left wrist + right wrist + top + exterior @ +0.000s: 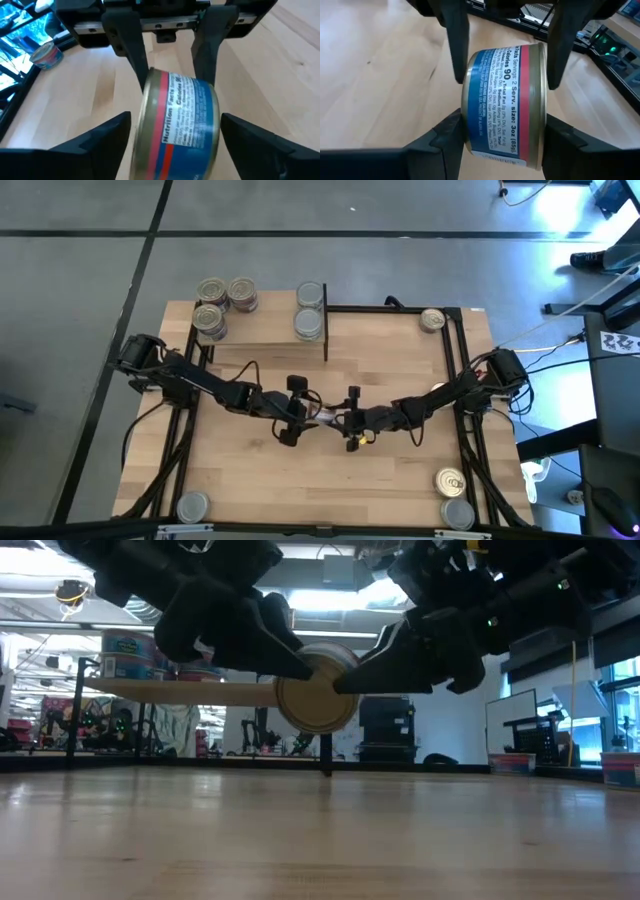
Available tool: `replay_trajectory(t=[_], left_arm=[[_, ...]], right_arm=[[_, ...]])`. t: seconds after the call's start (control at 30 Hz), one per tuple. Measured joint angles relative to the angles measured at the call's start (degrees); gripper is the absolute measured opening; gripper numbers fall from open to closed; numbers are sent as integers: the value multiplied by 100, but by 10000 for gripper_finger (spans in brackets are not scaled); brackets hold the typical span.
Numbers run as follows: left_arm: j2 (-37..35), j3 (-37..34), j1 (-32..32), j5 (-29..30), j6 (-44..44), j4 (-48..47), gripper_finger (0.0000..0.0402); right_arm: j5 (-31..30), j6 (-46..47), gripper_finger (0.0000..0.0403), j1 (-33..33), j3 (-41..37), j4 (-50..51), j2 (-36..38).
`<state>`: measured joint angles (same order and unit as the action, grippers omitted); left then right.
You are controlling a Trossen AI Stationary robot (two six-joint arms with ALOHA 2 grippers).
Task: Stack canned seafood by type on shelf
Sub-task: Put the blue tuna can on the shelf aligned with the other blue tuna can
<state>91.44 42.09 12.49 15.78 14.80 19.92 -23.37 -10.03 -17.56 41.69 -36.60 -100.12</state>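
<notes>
Left gripper (pixel 176 117) first: it is mine on the left arm, reached in over the middle of the desk (pixel 250 480), and its fingers stand open, one on either side of a tin (pixel 318 690) with a narrow gap showing between each finger and the tin's ends. That tin hangs in the air above the desk, lying on its side, with a blue and red label round it and its gold end turned towards the low camera. Coming in from the other side, my right gripper (pixel 503 120) meets the left one nose to nose and is closed on the same tin, its two fingers pressed against the flat ends, so the tin's weight is carried by the right gripper alone. Going across the desk from the left, one silver-topped tin (pixel 192 505) sits at the front left corner. At the back left stands the shelf (pixel 260 335), with a cluster of tins (pixel 211 290) at its left end and two more tins (pixel 310 323) at its right end. Farther right, a single gold-lidded tin (pixel 432 319) lies near the back right corner, and a pair of tins (pixel 450 480) sits at the front right, just beside each other.
</notes>
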Motion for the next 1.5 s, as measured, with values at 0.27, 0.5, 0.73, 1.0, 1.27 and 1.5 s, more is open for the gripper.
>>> replay_trajectory(t=[0.27,0.5,0.73,1.0,1.27,1.5], left_arm=[[0,2,-7,-83,104,-35,184],[-168,26,4,174,29,-417,184],[-959,666,305,1706,-276,-2606,184],[-1772,1778,513,3759,-1310,-5625,184],[-2135,2133,-300,4515,-2341,-7898,184],[-2073,2055,-1327,4364,-2899,-8799,184]], right_arm=[[410,201,194,4,0,-197,0],[536,239,303,62,3,57,158],[-12,380,389,-256,9,1418,1017],[-411,534,348,-385,-106,1961,1170],[-431,712,335,-341,-247,1971,1141],[-413,826,335,-341,-247,1948,1141]])
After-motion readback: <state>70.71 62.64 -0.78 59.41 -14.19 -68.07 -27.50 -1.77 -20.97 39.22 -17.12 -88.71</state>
